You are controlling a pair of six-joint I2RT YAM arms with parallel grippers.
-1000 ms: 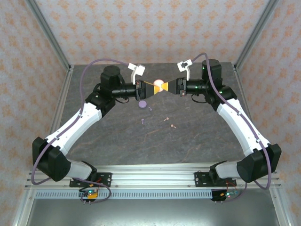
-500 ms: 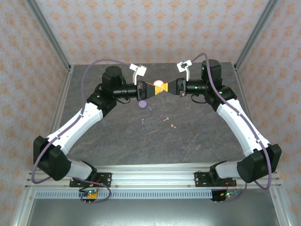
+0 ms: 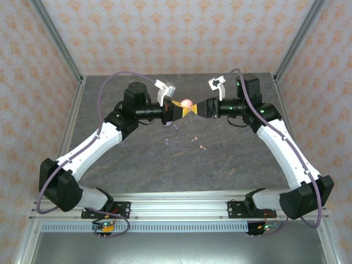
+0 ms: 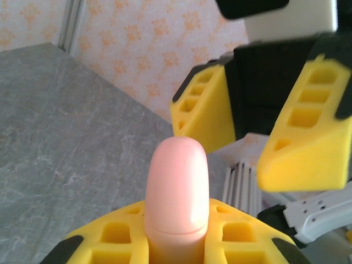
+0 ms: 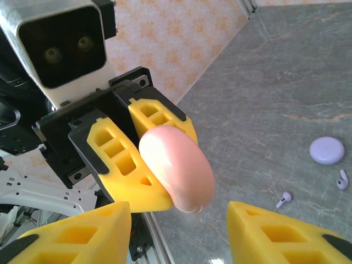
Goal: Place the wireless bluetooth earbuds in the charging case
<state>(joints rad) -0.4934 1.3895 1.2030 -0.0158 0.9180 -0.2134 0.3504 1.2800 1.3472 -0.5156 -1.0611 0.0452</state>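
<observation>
1. Grey stone tabletop, top view: the left gripper (image 3: 179, 104) is clamped on the pink charging case (image 3: 187, 103), held aloft. The right gripper (image 3: 197, 108) faces it, fingers apart. The lilac earbuds (image 3: 166, 142) and pink earbuds (image 3: 193, 139) lie loose on the table below.
2. Left wrist: the case looks shut.
3. Right wrist: a lilac case (image 5: 326, 149) rests on the table. The step in hand is likely opening the lid, which calls for the right fingers to catch the seam.

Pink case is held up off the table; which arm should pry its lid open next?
Right, probably. The left gripper is shut on the pink case, while the right gripper faces it, open and empty.
</observation>
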